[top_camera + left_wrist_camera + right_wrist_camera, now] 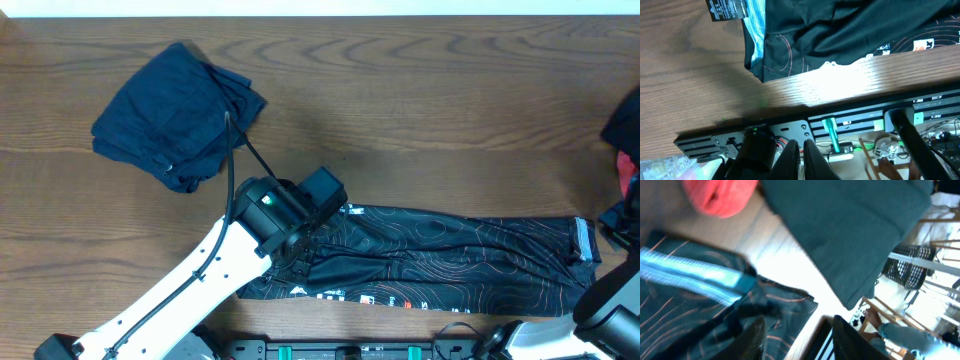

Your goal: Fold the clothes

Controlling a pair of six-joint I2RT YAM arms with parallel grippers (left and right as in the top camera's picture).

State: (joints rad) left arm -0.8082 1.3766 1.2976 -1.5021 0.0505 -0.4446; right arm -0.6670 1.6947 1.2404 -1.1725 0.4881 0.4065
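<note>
Jersey position: the jersey (pixel 450 255) is laid along the near edge of the surface (pixel 430 100). It is stretched left to right as a long narrow band, with its light-blue collar band (pixel 585 240) at the right end.
Jersey condition: the sides appear to have been turned in lengthwise. Ripples and a bunched patch are seen at the left end, under the left arm.
Left hand: the left hand (pixel 800 148) is seen with its fingers brought together and nothing between them. It is held above the left part of the jersey, and no cloth is seen in it.
Right hand: the right hand (pixel 799 340) is shown with its fingers apart at the collar end. Bare surface is visible between them and no cloth is seen to be pinched, though the view is blurred.
Other things: a dark blue garment (pixel 180 110) is piled at the far left, well apart from the jersey. A red item (pixel 720 195) is glimpsed beyond the right end.
Done: the lengthwise folding is judged to be finished, or nearly so.
Left: the crosswise folds are not yet made. The band would have to be smoothed and doubled end to end.
Progress: roughly the middle of the task is judged to have been reached.
</note>
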